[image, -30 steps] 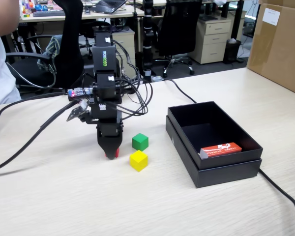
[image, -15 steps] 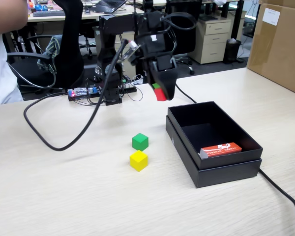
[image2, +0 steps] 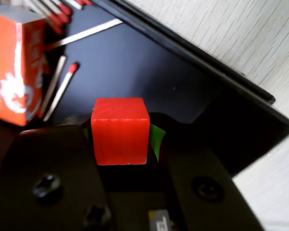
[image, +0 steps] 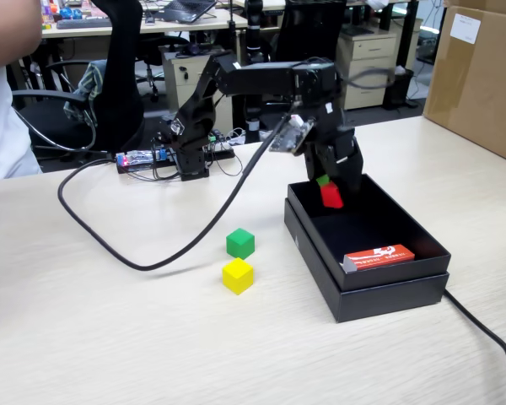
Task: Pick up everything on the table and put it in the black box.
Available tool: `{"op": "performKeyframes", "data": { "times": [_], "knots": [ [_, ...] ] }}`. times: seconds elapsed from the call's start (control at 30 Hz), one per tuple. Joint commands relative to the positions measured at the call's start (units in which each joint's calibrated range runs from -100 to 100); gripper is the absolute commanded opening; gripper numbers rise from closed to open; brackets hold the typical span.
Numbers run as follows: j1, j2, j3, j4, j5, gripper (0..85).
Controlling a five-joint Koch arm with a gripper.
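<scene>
We note the black two-jaw gripper (image: 331, 196) pinching the small red plain cube (image2: 120, 130), hanging above the open mouth of the shallow matte black box (image: 320, 261). Inside lie a flat orange-red packet (image: 379, 256) and loose red-tipped matches (image2: 58, 86). The small green cube (image: 240, 243) and small yellow cube (image: 237, 275) sit on the beige wood-grain tabletop (image: 110, 337), just beside each other. We judge release best over bare floor, clear of packet and near wall; height above the floor is hard to read.

Black office chairs (image: 308, 38), beige drawer cabinet (image: 367, 67), brown cardboard carton (image: 479, 76)
</scene>
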Motion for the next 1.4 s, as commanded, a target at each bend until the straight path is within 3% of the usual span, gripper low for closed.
{"op": "performKeyframes", "data": {
  "times": [0.0, 0.3, 0.4, 0.53, 0.67, 0.97, 1.23, 1.37],
  "knots": [
    [0.20, 1.44, 6.10, 0.20, 0.15, 13.6],
    [0.29, 7.40, 7.91, 0.20, 1.07, 14.0],
    [0.39, 7.98, 7.73, 0.20, 1.12, 28.9],
    [0.49, 7.29, 6.82, 0.20, 1.07, 37.4],
    [0.39, 0.17, 5.46, 0.20, 1.17, 41.8],
    [-1.17, -29.20, -5.87, 0.20, 1.12, 42.0],
    [-5.57, -50.20, -25.81, 0.64, 0.05, 48.5],
    [-8.69, -52.04, -35.52, 4.18, -1.42, 48.9]
  ]
}}
